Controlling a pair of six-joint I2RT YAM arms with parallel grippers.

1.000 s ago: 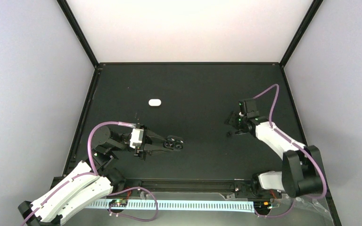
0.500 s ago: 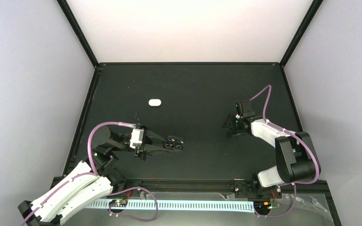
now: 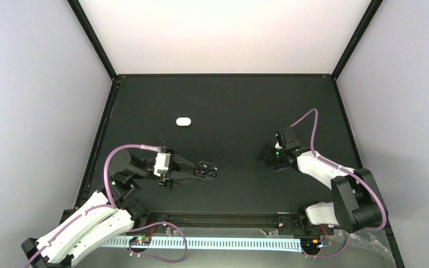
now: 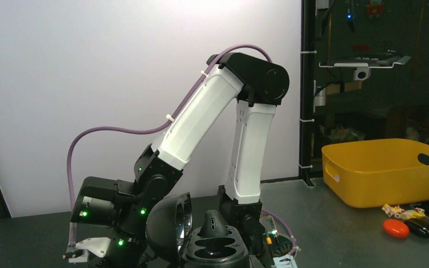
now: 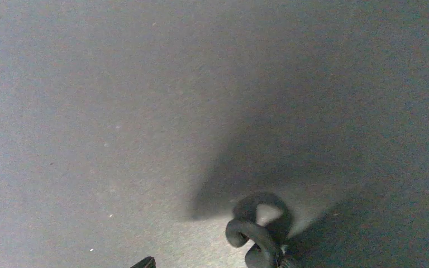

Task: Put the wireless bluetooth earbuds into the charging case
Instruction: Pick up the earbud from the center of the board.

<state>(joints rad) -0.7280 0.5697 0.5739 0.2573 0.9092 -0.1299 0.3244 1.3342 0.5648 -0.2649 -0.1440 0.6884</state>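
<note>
My left gripper [image 3: 203, 170] is shut on a small black oval charging case [image 4: 215, 247]. Its lid [image 4: 167, 226] stands open. One black bud-like piece [image 4: 213, 225] sits in the far cavity; the near cavity is bare. My right gripper [image 3: 272, 157] hangs low over the table at centre right, jaws apart. Its left fingertip [image 5: 144, 261] shows at the bottom edge. A small black looped earpiece [image 5: 256, 230] lies by its other side; the grip is not shown. A white pill-shaped piece [image 3: 184, 121] lies far left of centre. No tiny white buds show.
The black table top [image 3: 229, 106] is walled by a black frame and pale panels. Off the table, the left wrist view shows a yellow bin [image 4: 385, 170] and small orange and black items [image 4: 405, 228]. The right arm [image 4: 201, 123] stands in that view.
My right gripper has swung left and toward the near edge, lower over the table, to the small black looped piece. My left gripper and the case have not moved.
</note>
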